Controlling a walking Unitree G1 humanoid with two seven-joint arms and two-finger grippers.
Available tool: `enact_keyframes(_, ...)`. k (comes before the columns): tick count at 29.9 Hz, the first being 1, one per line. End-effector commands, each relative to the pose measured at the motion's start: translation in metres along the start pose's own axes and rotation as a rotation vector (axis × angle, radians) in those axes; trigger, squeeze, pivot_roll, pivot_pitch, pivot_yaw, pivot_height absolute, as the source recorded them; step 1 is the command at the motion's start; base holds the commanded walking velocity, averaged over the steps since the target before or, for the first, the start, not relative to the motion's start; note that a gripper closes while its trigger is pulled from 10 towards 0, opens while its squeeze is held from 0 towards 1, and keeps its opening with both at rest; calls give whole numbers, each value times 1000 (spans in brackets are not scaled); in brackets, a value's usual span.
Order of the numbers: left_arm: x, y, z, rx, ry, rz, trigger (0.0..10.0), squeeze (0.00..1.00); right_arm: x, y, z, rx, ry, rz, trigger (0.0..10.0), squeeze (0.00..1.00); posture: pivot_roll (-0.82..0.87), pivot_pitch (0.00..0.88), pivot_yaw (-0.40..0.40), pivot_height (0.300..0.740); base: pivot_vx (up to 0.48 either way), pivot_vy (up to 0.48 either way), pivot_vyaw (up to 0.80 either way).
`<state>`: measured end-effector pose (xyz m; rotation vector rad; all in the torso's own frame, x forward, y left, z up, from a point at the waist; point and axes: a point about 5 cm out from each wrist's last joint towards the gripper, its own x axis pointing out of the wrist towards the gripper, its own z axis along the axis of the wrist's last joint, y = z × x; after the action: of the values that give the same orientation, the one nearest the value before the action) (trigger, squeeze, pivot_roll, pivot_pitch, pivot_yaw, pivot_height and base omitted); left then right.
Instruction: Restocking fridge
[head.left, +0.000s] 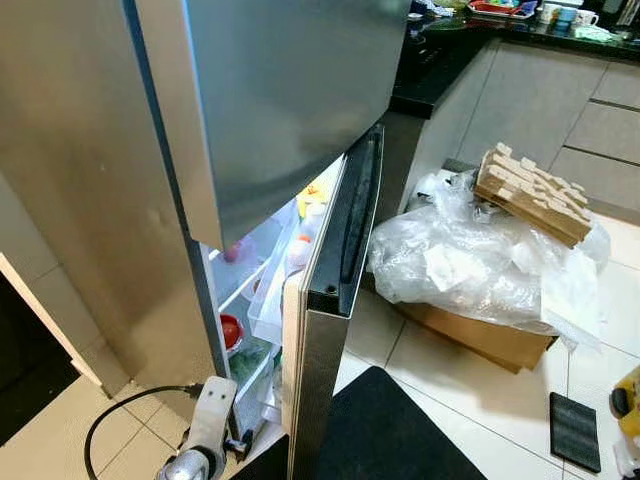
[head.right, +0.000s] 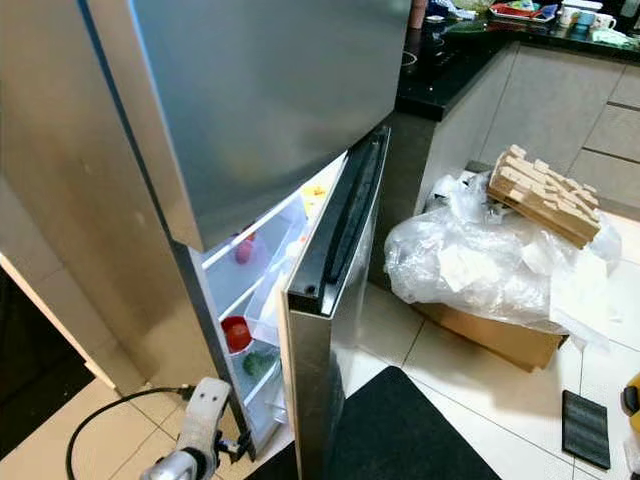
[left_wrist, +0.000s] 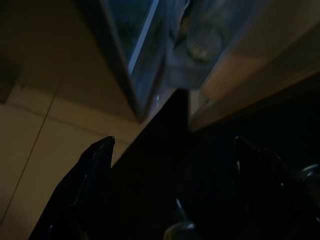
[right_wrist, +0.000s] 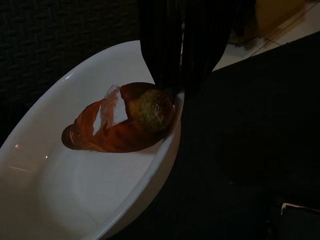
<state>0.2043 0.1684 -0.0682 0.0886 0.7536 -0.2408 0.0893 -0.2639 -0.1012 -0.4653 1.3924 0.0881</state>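
Pale floor tiles (head.left: 455, 365) are being covered partly by a black mat (head.left: 385, 430) below the big silver fridge (head.right: 120, 190). Its lower door (head.right: 330, 330) is being held ajar, with food on the shelves. A white bowl (right_wrist: 55, 200) is being gripped at its rim by the right gripper (right_wrist: 181, 89), right beside the carrot (right_wrist: 120, 120) lying inside. The left gripper (left_wrist: 175, 145) is being kept wide apart near the door's foot.

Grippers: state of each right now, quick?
Left tool: open, holding nothing, low by the open fridge door.
Right tool: shut on the rim of a white bowl with a carrot in it.
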Motion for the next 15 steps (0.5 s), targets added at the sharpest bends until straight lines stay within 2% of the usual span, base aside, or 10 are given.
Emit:
enact_keyframes(1,-2,-3,-8,3,36,-3,10000,0,0,0,1,4,-2,2,10000,0,34,0,-42,740,-480,0,0)
enact_keyframes(13,-2,-3,-12,-10,57,7,10000,0,0,-2,3,0,-7,0,10000,0,39,0,-45,740,-417,0,0)
enact_keyframes(15,-2,-3,-10,-8,51,7,10000,0,0,-3,3,0,-8,0,10000,0,39,0,-45,740,0,0,0)
